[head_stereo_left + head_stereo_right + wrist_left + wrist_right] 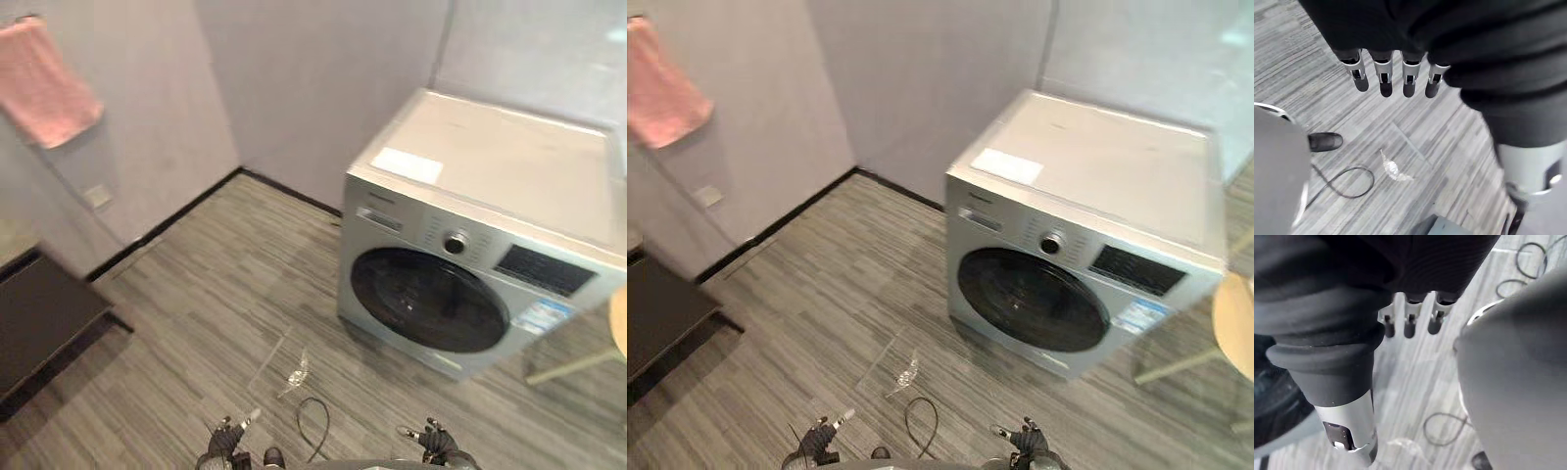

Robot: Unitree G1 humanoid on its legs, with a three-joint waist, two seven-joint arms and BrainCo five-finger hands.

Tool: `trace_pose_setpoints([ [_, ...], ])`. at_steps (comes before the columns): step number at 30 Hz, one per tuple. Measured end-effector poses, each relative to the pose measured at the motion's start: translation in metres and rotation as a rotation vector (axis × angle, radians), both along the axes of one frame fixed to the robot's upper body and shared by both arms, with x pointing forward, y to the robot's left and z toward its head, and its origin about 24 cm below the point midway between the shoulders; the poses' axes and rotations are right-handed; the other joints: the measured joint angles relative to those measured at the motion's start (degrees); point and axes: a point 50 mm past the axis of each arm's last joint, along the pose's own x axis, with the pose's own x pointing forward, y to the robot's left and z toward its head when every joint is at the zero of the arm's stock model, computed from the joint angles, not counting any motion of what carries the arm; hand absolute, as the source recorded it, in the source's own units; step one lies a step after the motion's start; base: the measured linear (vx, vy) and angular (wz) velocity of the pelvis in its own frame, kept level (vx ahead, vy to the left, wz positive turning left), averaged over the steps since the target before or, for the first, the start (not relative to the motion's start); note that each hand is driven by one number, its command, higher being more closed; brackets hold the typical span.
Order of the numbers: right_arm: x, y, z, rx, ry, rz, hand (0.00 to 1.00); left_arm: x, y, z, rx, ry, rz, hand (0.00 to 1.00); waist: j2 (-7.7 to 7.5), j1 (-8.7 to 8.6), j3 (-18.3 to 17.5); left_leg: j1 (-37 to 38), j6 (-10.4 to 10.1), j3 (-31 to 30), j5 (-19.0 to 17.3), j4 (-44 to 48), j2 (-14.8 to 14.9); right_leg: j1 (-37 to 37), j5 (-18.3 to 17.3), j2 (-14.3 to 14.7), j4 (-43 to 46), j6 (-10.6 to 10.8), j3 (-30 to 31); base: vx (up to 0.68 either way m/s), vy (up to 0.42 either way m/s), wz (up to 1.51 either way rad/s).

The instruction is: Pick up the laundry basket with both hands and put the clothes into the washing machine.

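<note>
The silver front-loading washing machine [480, 245] stands on the floor at the right, against the back wall. Its round dark door [428, 299] is closed. My left hand [1383, 73] hangs over the grey plank floor with straight fingers and holds nothing; it also shows at the bottom edge of the left eye view [223, 441]. My right hand [1410, 323] hangs the same way, fingers straight and empty, low in the left eye view [436, 441]. Both hands are well short of the machine.
A pink towel [44, 83] hangs on the left wall. A dark cabinet [39, 313] stands at the left. A pale wooden stool [1236, 323] is right of the machine. A scrap of clear plastic [297, 372] lies on the floor.
</note>
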Motion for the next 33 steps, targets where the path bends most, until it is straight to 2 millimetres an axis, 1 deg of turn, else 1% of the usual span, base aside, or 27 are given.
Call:
trace_pose_setpoints([
  [1, 0.000, -0.002, 0.000, -0.002, 0.003, -0.007, 0.00, 0.012, -0.013, 0.003, -0.022, -0.042, -0.048, 0.00, -0.04, -0.08, 0.2, -0.3, 1.1, -3.8, -0.7, 1.0, -1.6, -1.0, -0.8, -2.7, 8.4, -1.4, -0.5, 0.00, 0.160, 1.79],
  [2, 0.003, -0.002, 0.002, -0.002, -0.013, -0.021, 0.00, 0.020, -0.025, 0.005, -0.046, -0.064, -0.081, 0.00, 0.10, -0.22, 0.4, -1.5, 2.4, -7.2, -1.7, 4.1, -2.6, -5.1, 2.4, -3.8, 19.7, -7.6, 3.7, 0.01, 0.156, 1.74],
  [3, 0.007, -0.003, 0.003, -0.005, -0.031, -0.025, 0.00, 0.022, -0.030, 0.005, -0.055, -0.071, -0.094, 0.00, 0.36, -0.34, 0.5, -1.6, 2.8, -8.8, -2.1, 5.4, -3.0, -7.5, 5.3, -3.4, 24.4, -11.6, 6.7, 0.07, 0.158, 1.55],
  [4, 0.011, -0.002, 0.005, -0.001, -0.052, -0.028, 0.00, 0.024, -0.040, 0.006, -0.076, -0.078, -0.111, 0.00, 1.13, -0.25, 0.7, -1.6, 3.8, -11.6, -3.0, 7.3, -2.6, -11.3, 8.7, -0.8, 32.2, -12.6, 13.6, 0.12, 0.120, 1.10],
  [5, 0.021, 0.010, 0.007, 0.027, -0.079, -0.017, 0.00, 0.023, -0.037, 0.006, -0.067, -0.078, -0.111, 0.00, -0.37, 0.06, 0.9, -1.9, 4.3, -12.7, -3.9, 8.8, -2.7, -14.4, 6.6, 2.3, 36.4, -8.8, 18.6, 0.13, 0.085, 0.84],
  [7, 0.033, 0.023, 0.010, 0.063, -0.117, -0.019, 0.00, 0.023, -0.032, 0.006, -0.054, -0.079, -0.114, 0.00, -1.33, 0.10, 1.2, -2.7, 4.8, -13.4, -4.9, 10.3, -2.5, -17.6, 2.2, 5.9, 36.4, -6.0, 21.7, 0.06, 0.028, 0.36],
  [8, 0.040, 0.028, 0.011, 0.080, -0.137, -0.024, 0.00, 0.022, -0.031, 0.006, -0.052, -0.077, -0.115, 0.00, -0.94, -0.07, 1.3, -3.0, 5.1, -14.1, -5.5, 10.9, -2.3, -18.5, 0.0, 8.3, 31.2, -4.8, 23.3, 0.06, -0.018, 0.36],
  [9, 0.041, 0.029, 0.012, 0.085, -0.140, -0.034, 0.00, 0.021, -0.032, 0.005, -0.054, -0.076, -0.116, 0.00, -0.28, -0.05, 1.4, -3.3, 5.6, -15.1, -6.4, 11.7, -2.1, -18.1, -0.8, 10.1, 22.9, -4.0, 25.3, 0.06, -0.047, 0.34],
  [10, 0.041, 0.028, 0.012, 0.085, -0.139, -0.042, 0.00, 0.021, -0.032, 0.006, -0.053, -0.080, -0.116, 0.00, 0.04, -0.09, 1.4, -3.6, 5.5, -15.6, -6.8, 12.4, -2.1, -17.9, -0.8, 10.8, 18.4, -4.0, 26.6, 0.13, -0.096, 0.42],
  [12, 0.043, 0.025, 0.013, 0.077, -0.143, -0.070, 0.00, 0.023, -0.029, 0.006, -0.032, -0.088, -0.122, 0.00, 0.77, -0.08, 1.9, -5.8, 4.3, -17.9, -9.1, 15.9, -2.0, -16.6, -0.2, 12.3, 3.1, -3.8, 32.5, 0.15, -0.145, 0.50],
  [14, 0.044, 0.023, 0.013, 0.071, -0.147, -0.071, 0.00, 0.022, -0.025, 0.005, -0.020, -0.076, -0.112, 0.00, 0.65, -0.37, 1.9, -6.5, 3.3, -20.2, -11.1, 18.3, -2.1, -15.7, -0.2, 12.3, 0.6, -3.8, 33.4, 0.11, -0.180, 0.62],
  [16, 0.045, 0.020, 0.014, 0.062, -0.151, -0.063, 0.00, 0.021, -0.021, 0.005, 0.004, -0.065, -0.124, 0.00, -0.87, -0.35, 0.7, -7.4, 1.6, -24.0, -12.9, 19.1, -1.9, -15.3, 0.0, 11.9, 4.2, -3.1, 31.6, 0.21, -0.462, 0.87],
  [17, 0.047, 0.019, 0.015, 0.057, -0.155, -0.052, 0.00, 0.021, -0.021, 0.005, 0.008, -0.060, -0.129, 0.00, -0.94, -0.40, 0.7, -7.0, 1.7, -25.1, -12.8, 18.0, -1.3, -15.7, 1.0, 12.3, 5.3, -2.1, 30.4, 0.27, -0.543, 0.90],
  [18, 0.050, 0.020, 0.016, 0.050, -0.163, -0.018, 0.00, 0.018, -0.017, 0.003, 0.016, -0.044, -0.119, 0.00, -1.24, -0.54, -0.3, -5.2, 1.0, -25.7, -12.4, 16.3, 0.8, -15.9, 1.3, 13.2, 6.2, -4.3, 27.3, 0.22, -0.362, 0.73],
  [19, 0.053, 0.014, 0.018, 0.032, -0.174, -0.006, 0.00, 0.017, -0.021, 0.002, 0.003, -0.040, -0.105, 0.00, -0.30, -0.65, -0.9, -7.0, 1.8, -26.0, -12.9, 23.5, 2.4, -15.9, 0.8, 14.5, 6.9, -5.8, 25.6, 0.29, -0.395, 0.73],
  [20, 0.057, 0.006, 0.020, 0.009, -0.183, -0.003, 0.00, 0.014, -0.027, 0.001, -0.015, -0.032, -0.101, 0.00, 1.15, -0.46, -1.6, -7.9, 2.4, -26.0, -13.9, 29.8, 4.3, -15.5, 0.4, 16.2, 7.1, -7.0, 23.6, 0.21, -0.288, 0.50],
  [22, 0.058, -0.003, 0.021, -0.017, -0.185, -0.008, 0.00, 0.015, -0.035, 0.001, -0.036, -0.032, -0.098, 0.00, 2.92, -1.42, -1.9, -8.5, 2.3, -25.7, -12.5, 33.5, 5.9, -13.4, -0.7, 17.7, 7.1, -9.0, 19.5, 0.24, -0.345, 0.80],
  [23, 0.057, -0.002, 0.021, -0.016, -0.183, -0.007, 0.00, 0.018, -0.035, 0.003, -0.032, -0.046, -0.096, 0.00, 3.13, -1.50, -1.6, -9.8, 0.5, -24.2, -9.8, 36.2, 7.4, -11.3, -1.7, 18.3, 7.2, -9.9, 17.3, 0.21, -0.349, 0.86],
  [24, 0.055, -0.001, 0.020, -0.014, -0.180, -0.007, 0.00, 0.019, -0.034, 0.004, -0.026, -0.054, -0.095, 0.00, 2.93, -1.21, -1.4, -10.7, 0.2, -23.2, -8.4, 37.5, 8.0, -10.6, -1.8, 18.4, 7.4, -10.1, 16.4, 0.16, -0.326, 0.78],
  [25, 0.051, -0.001, 0.018, -0.011, -0.169, -0.014, 0.00, 0.020, -0.033, 0.005, -0.016, -0.059, -0.091, 0.00, 2.40, -0.75, -1.1, -11.9, -0.6, -20.8, -5.5, 39.7, 9.2, -8.9, -2.2, 18.5, 7.2, -10.7, 14.6, 0.07, -0.206, 0.56],
  [27, 0.039, 0.003, 0.013, 0.005, -0.137, -0.048, 0.00, 0.020, -0.031, 0.005, -0.008, -0.061, -0.094, 0.00, 2.10, -0.95, -0.7, -12.0, -1.6, -15.9, -2.8, 38.0, 11.7, -6.8, -2.3, 18.3, 7.0, -10.9, 10.9, 0.06, -0.229, 1.04],
  [28, 0.033, 0.006, 0.011, 0.017, -0.118, -0.071, 0.00, 0.021, -0.031, 0.005, -0.008, -0.062, -0.097, 0.00, 2.25, -1.23, -0.4, -11.4, -1.5, -13.8, -2.6, 36.0, 12.5, -5.7, -2.3, 17.9, 6.5, -11.0, 8.5, 0.03, -0.209, 1.52],
  [29, 0.026, 0.004, 0.008, 0.017, -0.095, -0.105, 0.00, 0.027, -0.033, 0.007, -0.011, -0.075, -0.103, 0.00, 2.45, -1.40, 0.6, -11.1, -1.9, -10.2, -4.2, 35.1, 13.2, -4.6, -2.6, 17.5, 6.4, -11.4, 5.8, 0.00, -0.128, 1.22],
  [30, 0.024, 0.003, 0.007, 0.013, -0.087, -0.124, 0.00, 0.027, -0.034, 0.007, -0.012, -0.075, -0.104, 0.00, 2.43, -1.36, 1.1, -11.0, -2.6, -9.0, -5.7, 35.3, 12.8, -4.2, -2.8, 17.1, 6.3, -11.8, 4.9, -0.05, -0.058, 1.07],
  [31, 0.022, -0.002, 0.007, 0.004, -0.083, -0.145, 0.00, 0.024, -0.035, 0.006, -0.012, -0.065, -0.106, 0.00, 3.01, -1.30, 1.3, -10.7, -3.5, -7.1, -8.4, 35.1, 10.3, -4.0, -3.4, 16.0, 6.0, -12.7, 3.1, -0.11, 0.007, 0.71],
  [32, 0.021, -0.003, 0.007, 0.002, -0.081, -0.154, 0.00, 0.021, -0.035, 0.005, -0.013, -0.053, -0.107, 0.00, 3.45, -1.35, 1.4, -9.6, -1.9, -4.8, -10.1, 33.7, 8.8, -4.0, -3.5, 15.3, 6.0, -12.5, 2.2, -0.16, 0.050, 0.76],
  [33, 0.020, -0.004, 0.007, 0.003, -0.083, -0.152, 0.00, 0.014, -0.033, 0.002, -0.010, -0.028, -0.108, 0.00, 3.61, -1.49, 1.4, -7.3, 0.1, -1.9, -11.1, 28.0, 7.0, -4.1, -3.8, 14.8, 6.1, -11.9, 1.8, -0.13, 0.049, 0.58],
])
